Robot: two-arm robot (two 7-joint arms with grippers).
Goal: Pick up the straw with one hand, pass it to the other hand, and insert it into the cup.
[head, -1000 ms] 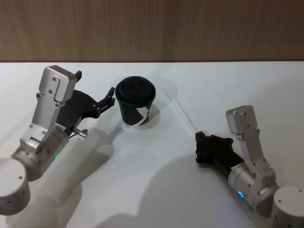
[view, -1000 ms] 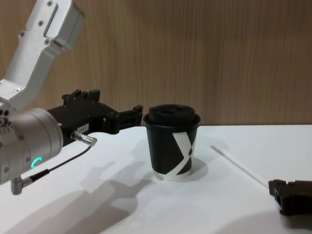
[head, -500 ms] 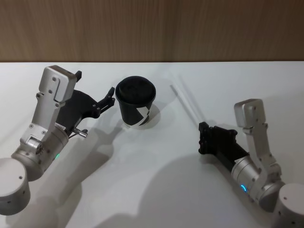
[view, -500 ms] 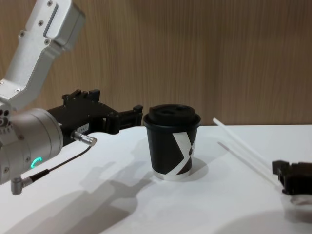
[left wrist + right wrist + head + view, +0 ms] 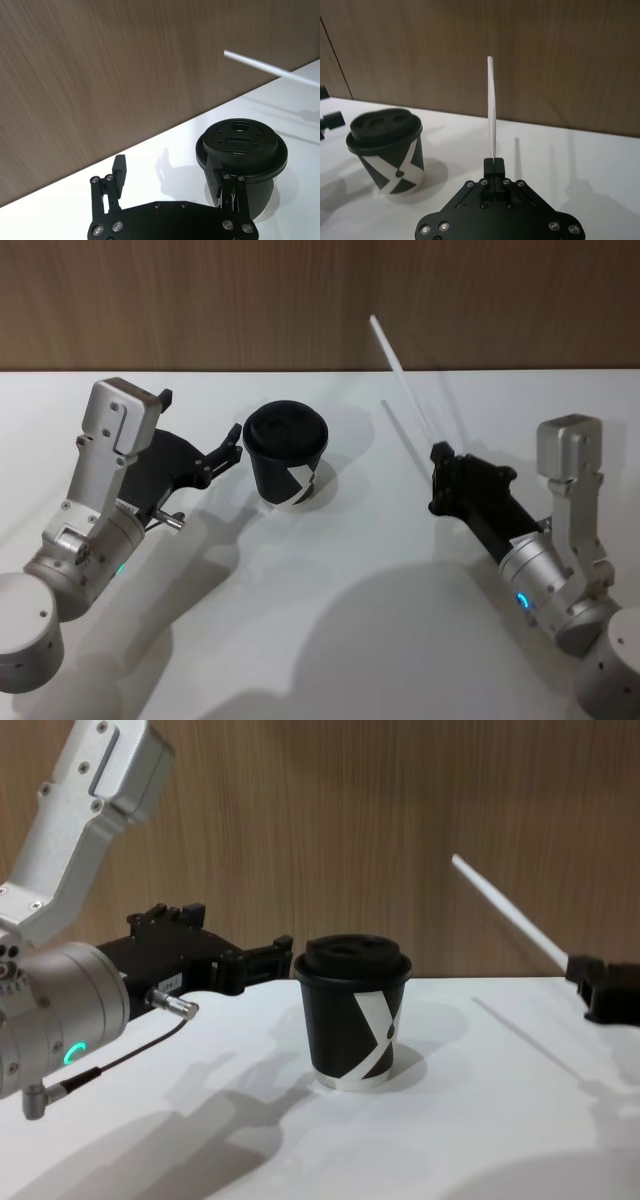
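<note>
Now straw up off table where it lay a second ago, tilted in air right of paper cup, base pinched in right gripper. Pickup done; handover next. Left gripper spread wide, just left of cup.

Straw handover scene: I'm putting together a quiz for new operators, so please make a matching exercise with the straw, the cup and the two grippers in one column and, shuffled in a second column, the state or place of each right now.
Column one:
1. straw
2. cup
3. left gripper
4. right gripper

Column two:
A. open, beside the cup
B. standing upright on the table, lid on
C. shut on one end of the straw
D. lifted off the table, slanting upward

Pairs: 1-D, 2-B, 3-A, 4-C.
</note>
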